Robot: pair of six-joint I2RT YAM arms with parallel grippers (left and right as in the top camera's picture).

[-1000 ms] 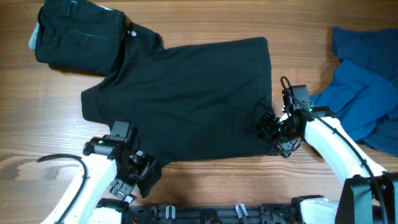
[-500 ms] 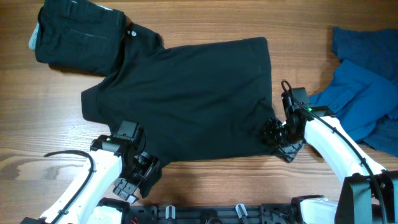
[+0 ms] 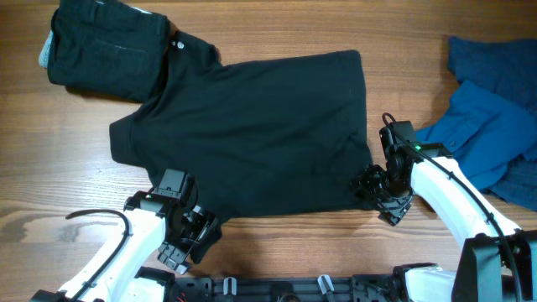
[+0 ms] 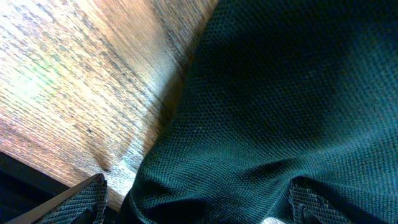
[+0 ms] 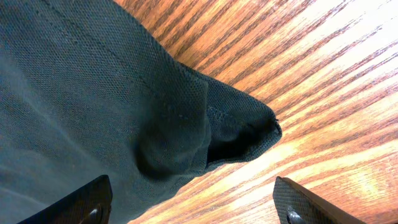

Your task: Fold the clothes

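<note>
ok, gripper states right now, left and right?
Left gripper: open, with the edge of the black shirt lying between its fingers, not clamped.
Right gripper: open, with a shirt corner ahead of its fingers, not gripped.

— What sort of place are you working in?
— A robot bench, more lab than home. My white left arm point(image 3: 113, 256) and right arm point(image 3: 453, 197) rise from a black rail point(image 3: 319, 285) at the edge of a wood-grain table point(image 3: 277, 25), cables point(image 3: 92, 216) trailing and clothes point(image 3: 252, 134) spread out on it.
</note>
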